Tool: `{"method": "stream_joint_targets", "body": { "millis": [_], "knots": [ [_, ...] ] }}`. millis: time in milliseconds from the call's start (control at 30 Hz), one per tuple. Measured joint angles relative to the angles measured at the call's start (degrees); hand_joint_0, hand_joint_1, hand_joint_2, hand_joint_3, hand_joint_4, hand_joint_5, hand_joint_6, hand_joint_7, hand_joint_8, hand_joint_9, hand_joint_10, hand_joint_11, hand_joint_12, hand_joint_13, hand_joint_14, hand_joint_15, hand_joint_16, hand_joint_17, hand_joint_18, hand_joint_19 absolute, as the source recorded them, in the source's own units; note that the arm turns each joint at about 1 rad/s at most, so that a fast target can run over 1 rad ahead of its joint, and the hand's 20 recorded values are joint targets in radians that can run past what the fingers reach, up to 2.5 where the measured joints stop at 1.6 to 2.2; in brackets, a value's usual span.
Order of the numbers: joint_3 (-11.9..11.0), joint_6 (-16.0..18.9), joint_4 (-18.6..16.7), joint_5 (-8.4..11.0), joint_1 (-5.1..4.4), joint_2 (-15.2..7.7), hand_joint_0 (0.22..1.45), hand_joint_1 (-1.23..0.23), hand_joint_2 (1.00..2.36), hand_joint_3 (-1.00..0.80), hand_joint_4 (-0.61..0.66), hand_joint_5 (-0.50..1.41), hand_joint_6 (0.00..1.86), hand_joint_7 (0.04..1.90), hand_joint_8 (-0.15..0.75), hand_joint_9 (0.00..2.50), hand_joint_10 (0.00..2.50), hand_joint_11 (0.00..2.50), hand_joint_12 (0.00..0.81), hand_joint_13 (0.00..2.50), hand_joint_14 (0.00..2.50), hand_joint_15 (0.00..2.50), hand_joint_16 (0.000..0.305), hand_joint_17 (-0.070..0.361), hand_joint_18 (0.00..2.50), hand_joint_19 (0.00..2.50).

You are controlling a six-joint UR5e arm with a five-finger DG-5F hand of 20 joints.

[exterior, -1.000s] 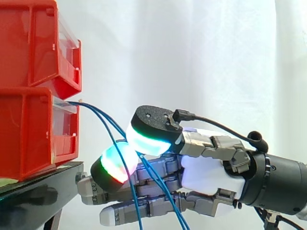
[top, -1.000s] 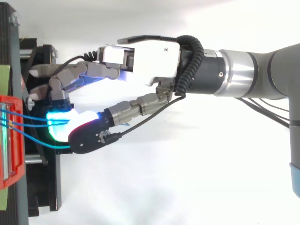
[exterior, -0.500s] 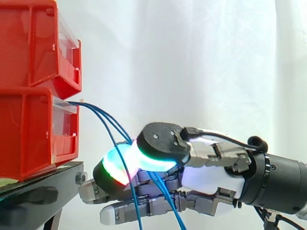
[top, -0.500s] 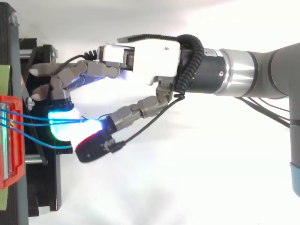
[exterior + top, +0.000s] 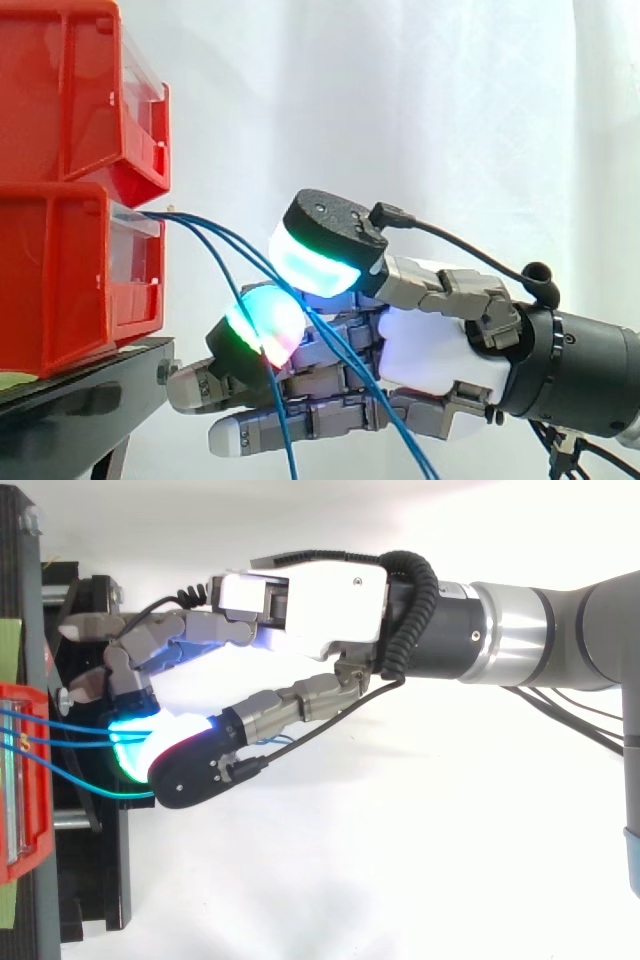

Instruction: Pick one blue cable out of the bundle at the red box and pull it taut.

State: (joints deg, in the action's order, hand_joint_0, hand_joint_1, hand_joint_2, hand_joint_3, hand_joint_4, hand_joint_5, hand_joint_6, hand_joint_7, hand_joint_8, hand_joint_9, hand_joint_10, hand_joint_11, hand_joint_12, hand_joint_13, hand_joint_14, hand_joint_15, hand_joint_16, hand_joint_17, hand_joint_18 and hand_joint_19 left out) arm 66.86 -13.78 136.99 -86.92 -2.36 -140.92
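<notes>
Three thin, glossy blue cables (image 5: 215, 245) ran slack from the front of the lower red box (image 5: 60, 280) at mid-left of the side view, sloping down-right across the hand (image 5: 430, 350) to the bottom edge. Couldn't tell whether the hand had a grip on any of them or they just passed through it. Judged step = isolating one strand: best to close on a single cable w/o trapping its neighbours, then draw straight away from the rigid plastic box, slowly, since smooth round insulation may slip.
</notes>
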Motion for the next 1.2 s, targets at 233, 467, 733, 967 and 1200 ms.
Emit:
{"method": "stream_joint_targets", "body": {
  "millis": [233, 467, 733, 967, 1200],
  "knots": [
    [0.00, -0.01, 0.03, 0.00, 0.00, 0.10, 0.65, -0.56, 1.01, -0.09, 0.52, -0.05, 0.50, 1.21, 0.340, 0.69, 0.00, 0.06, 0.389, 0.24, 0.00, 0.00, 0.065, 0.147, 0.35, 0.19],
    [-0.01, -0.02, -0.01, 0.00, 0.07, 0.12, 0.62, -0.76, 1.02, -0.12, 0.42, -0.06, 0.50, 1.28, 0.335, 0.67, 0.00, 0.09, 0.382, 0.25, 0.00, 0.00, 0.063, 0.142, 0.37, 0.17],
    [-0.02, -0.02, -0.14, 0.00, 0.20, 0.13, 0.50, -0.69, 1.00, -0.49, 0.39, -0.06, 0.50, 1.31, 0.331, 0.64, 0.00, 0.08, 0.389, 0.22, 0.00, 0.00, 0.063, 0.143, 0.34, 0.19],
    [-0.05, -0.03, -0.18, 0.00, 0.39, 0.24, 0.59, -0.43, 1.01, -0.39, 0.45, -0.06, 0.50, 1.16, 0.310, 0.68, 0.00, 0.05, 0.360, 0.24, 0.00, 0.00, 0.059, 0.132, 0.31, 0.22],
    [-0.06, -0.17, -0.15, 0.00, 0.44, 0.44, 0.61, -0.47, 1.01, -0.19, 0.60, -0.05, 0.50, 1.06, 0.322, 0.73, 0.00, 0.04, 0.377, 0.27, 0.00, 0.00, 0.063, 0.141, 0.35, 0.21]
  ]
}}
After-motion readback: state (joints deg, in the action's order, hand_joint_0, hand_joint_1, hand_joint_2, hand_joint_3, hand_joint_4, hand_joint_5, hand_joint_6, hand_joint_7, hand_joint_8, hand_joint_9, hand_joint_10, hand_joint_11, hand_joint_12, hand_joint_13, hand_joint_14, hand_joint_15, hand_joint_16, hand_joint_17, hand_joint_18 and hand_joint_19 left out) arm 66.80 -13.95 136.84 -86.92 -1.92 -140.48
